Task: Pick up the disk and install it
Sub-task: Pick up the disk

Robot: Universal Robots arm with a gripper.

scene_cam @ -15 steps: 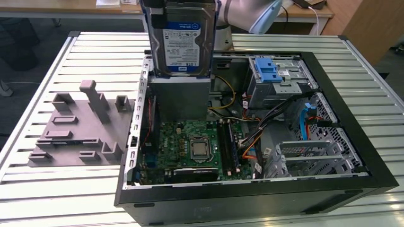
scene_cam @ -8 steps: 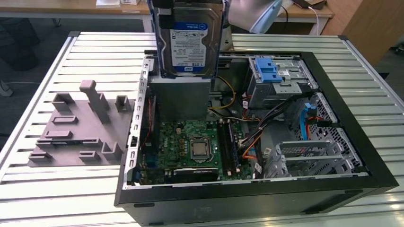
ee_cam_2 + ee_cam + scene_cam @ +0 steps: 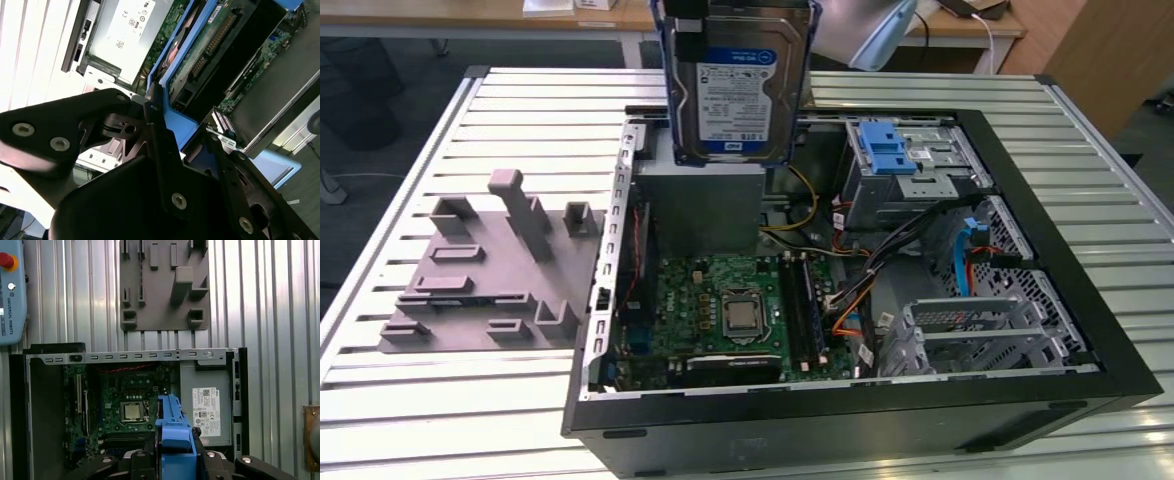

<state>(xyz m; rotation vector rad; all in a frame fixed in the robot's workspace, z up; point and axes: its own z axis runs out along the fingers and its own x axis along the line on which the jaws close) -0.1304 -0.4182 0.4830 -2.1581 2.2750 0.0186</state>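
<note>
The disk (image 3: 736, 85) is held upright over the open computer case (image 3: 1067, 330), with its white-and-blue label turned toward the exterior camera. In the exterior view it is seen above the grey metal box (image 3: 700, 205) at the far end of the case, to the exterior view's left of the drive cage (image 3: 914, 175) with its blue latch (image 3: 891, 148).

The gripper (image 3: 182, 120) is closed onto the disk. In the second wrist view the black fingers (image 3: 155, 130) are pressed against the blue plastic frame on either side, and the disk's dark underside (image 3: 235, 45) runs away from them. In the first wrist view the blue end of the disk (image 3: 175, 440) is clamped between the two fingers, with the circuit board (image 3: 130, 395) and the stickered grey box (image 3: 205, 390) seen beyond it.

The case is laid on a slatted metal table (image 3: 454, 400), beside a grey moulded holder (image 3: 480, 270).
</note>
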